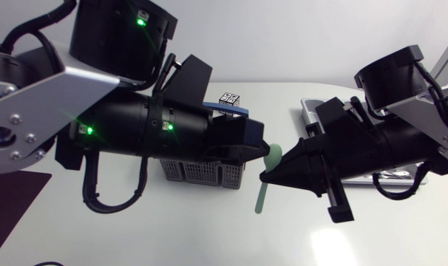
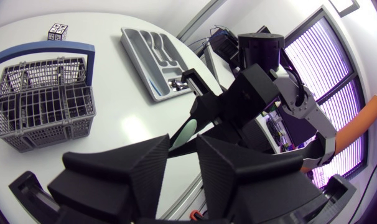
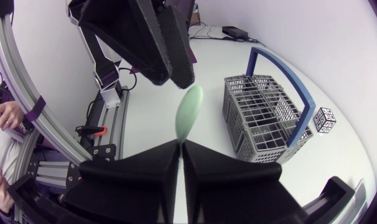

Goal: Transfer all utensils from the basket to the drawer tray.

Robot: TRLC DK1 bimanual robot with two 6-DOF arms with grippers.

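Observation:
A pale green spoon (image 1: 269,164) hangs above the table to the right of the grey basket (image 1: 202,171), bowl up. My right gripper (image 1: 267,176) is shut on the spoon (image 3: 188,113) at its neck. My left gripper (image 1: 262,144) stands right at the bowl, its jaws slightly apart; in the left wrist view the spoon (image 2: 184,132) shows in the gap of the left gripper (image 2: 183,143) without being pinched. I see no utensil in the cells of the basket (image 2: 42,106). The grey drawer tray (image 2: 152,59) lies beyond, partly hidden by my right arm in the head view.
A small black-and-white marker cube (image 1: 231,98) sits behind the basket's blue handle (image 1: 228,109). Some metal cutlery lies in the tray's near end (image 2: 176,82). A dark mat (image 1: 9,199) covers the table's front left corner.

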